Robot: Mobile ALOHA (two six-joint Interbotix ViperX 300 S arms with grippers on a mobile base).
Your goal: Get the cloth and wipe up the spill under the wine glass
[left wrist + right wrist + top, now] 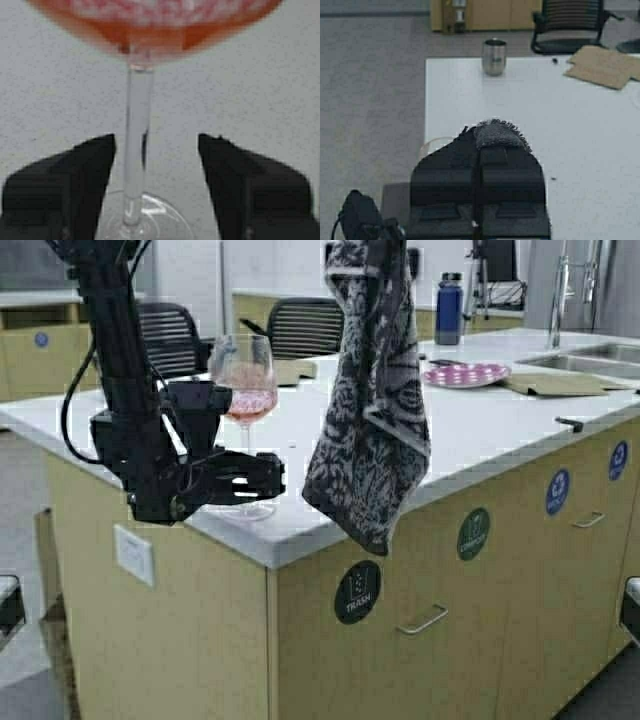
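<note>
1. The left gripper (155,150) stood open at the foot of the wine glass (243,390); its two black fingers (90,170) flanked the stem with a gap on each side, nothing clamped; in the high view it sat low at the near corner of the white counter (500,420).
2. The right gripper (480,150) was pressed closed on the cloth (372,400); a frayed grey tuft showed between its tips in the right wrist view; it was held high above the counter's near edge.
3. The cloth hung down in a long fold, its lower end dangling past the counter edge, to the right of the glass and apart from it.
4. The wine glass stood upright near the counter's corner, pink liquid in its bowl.
5. Farther off lay a steel tumbler (494,57), brown paper (605,65), a pink plate (466,374), a blue bottle (449,308) and a sink (590,360); black chairs (300,328) stood behind.
</note>
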